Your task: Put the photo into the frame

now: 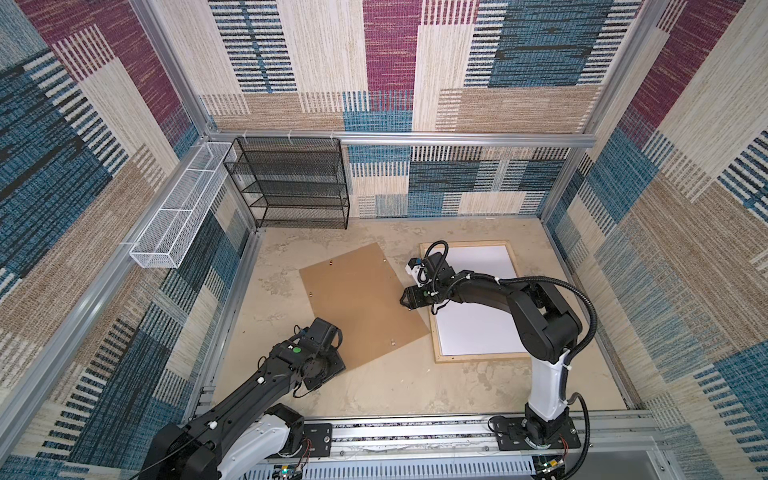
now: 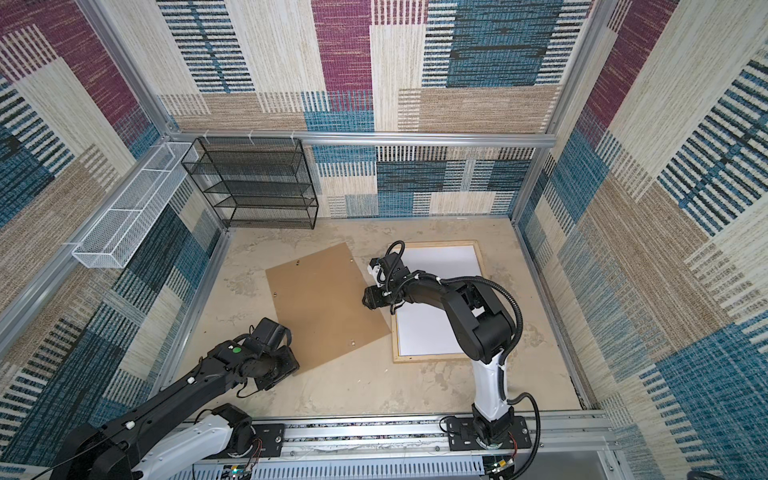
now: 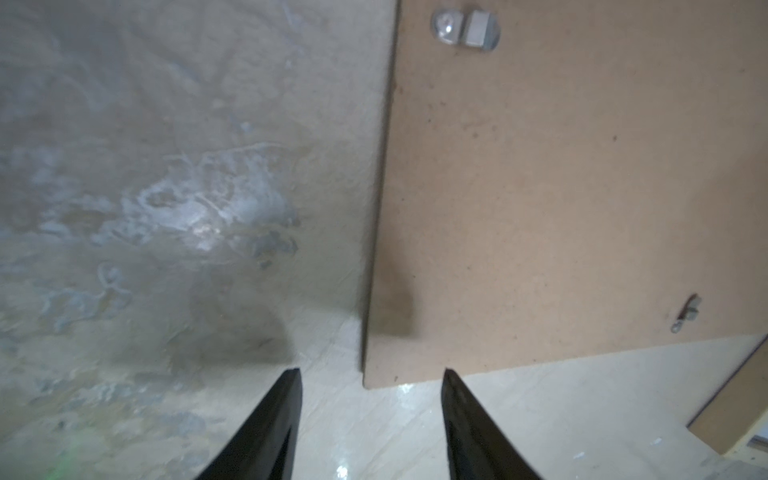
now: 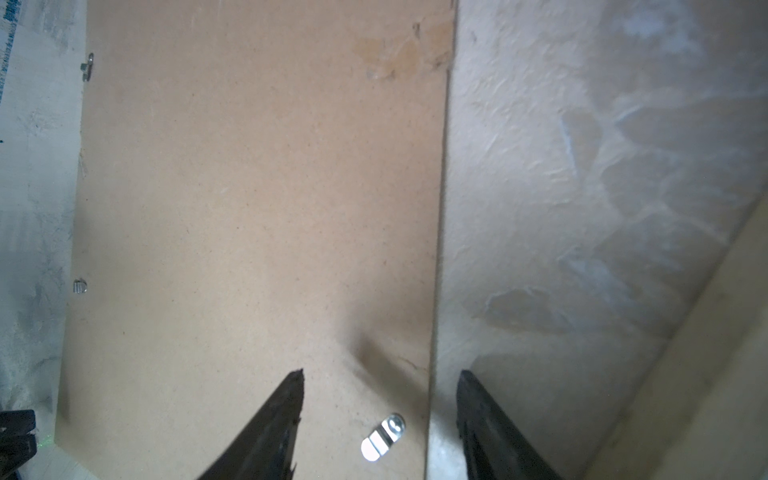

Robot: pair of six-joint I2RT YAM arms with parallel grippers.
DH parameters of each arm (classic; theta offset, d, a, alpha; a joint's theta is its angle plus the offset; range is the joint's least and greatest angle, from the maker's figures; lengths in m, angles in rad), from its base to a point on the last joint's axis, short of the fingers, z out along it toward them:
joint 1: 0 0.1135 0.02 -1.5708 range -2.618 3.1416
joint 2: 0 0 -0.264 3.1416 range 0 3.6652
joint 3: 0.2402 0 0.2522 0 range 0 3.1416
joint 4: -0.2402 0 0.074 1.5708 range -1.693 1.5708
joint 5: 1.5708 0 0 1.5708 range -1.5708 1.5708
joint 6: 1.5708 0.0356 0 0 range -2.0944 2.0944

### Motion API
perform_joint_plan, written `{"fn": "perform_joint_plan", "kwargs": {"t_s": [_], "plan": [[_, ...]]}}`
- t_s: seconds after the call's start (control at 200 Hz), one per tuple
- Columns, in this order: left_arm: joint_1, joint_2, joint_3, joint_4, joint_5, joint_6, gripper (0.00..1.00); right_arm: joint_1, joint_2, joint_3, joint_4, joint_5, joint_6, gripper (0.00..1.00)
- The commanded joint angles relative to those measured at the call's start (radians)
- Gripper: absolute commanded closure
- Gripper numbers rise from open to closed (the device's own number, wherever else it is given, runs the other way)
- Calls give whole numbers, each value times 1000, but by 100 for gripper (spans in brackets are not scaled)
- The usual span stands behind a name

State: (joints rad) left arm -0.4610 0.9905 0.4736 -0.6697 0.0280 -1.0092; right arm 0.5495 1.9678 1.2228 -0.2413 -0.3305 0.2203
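The frame (image 1: 478, 358) (image 2: 432, 358), thin pale wood, lies flat at the right of the table. A plain white sheet (image 1: 478, 328) (image 2: 432, 336) fills it, with no window and no print showing; it looks like the photo lying face down. A brown backing board (image 1: 357, 299) (image 2: 324, 299) lies beside it on the left, its near right corner reaching the frame's left strip. My right gripper (image 4: 381, 374) (image 1: 405, 300) is open, low over the board's right edge (image 4: 436, 249). My left gripper (image 3: 372, 372) is open at the board's near left corner (image 3: 374, 374), holding nothing.
Small metal clips (image 4: 382, 436) (image 3: 465, 25) sit on the board. A black mesh shelf (image 1: 291, 183) stands against the back wall, and a white mesh basket (image 1: 174, 208) hangs on the left wall. Patterned walls close in three sides. A metal rail (image 1: 415, 432) runs along the front.
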Motion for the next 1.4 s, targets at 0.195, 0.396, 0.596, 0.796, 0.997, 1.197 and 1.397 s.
{"fn": "perform_joint_plan", "kwargs": {"t_s": [0.195,0.396,0.596,0.796,0.997,1.197,1.397], "plan": [[51,87,-10,128,48,72,43,1,-6,-29,-18,-6,17,39],[60,136,9,167,93,113,44,1,2,-55,3,-55,33,40],[64,120,18,189,112,125,45,3,-6,-93,29,-92,50,40],[77,1,36,136,69,128,45,3,-8,-123,55,-124,62,40],[100,-124,39,124,49,120,44,4,-6,-146,88,-177,79,40],[122,-206,65,107,23,122,44,4,-7,-155,108,-203,92,40],[134,-280,113,72,-13,119,44,4,0,-159,123,-223,99,40]]}}
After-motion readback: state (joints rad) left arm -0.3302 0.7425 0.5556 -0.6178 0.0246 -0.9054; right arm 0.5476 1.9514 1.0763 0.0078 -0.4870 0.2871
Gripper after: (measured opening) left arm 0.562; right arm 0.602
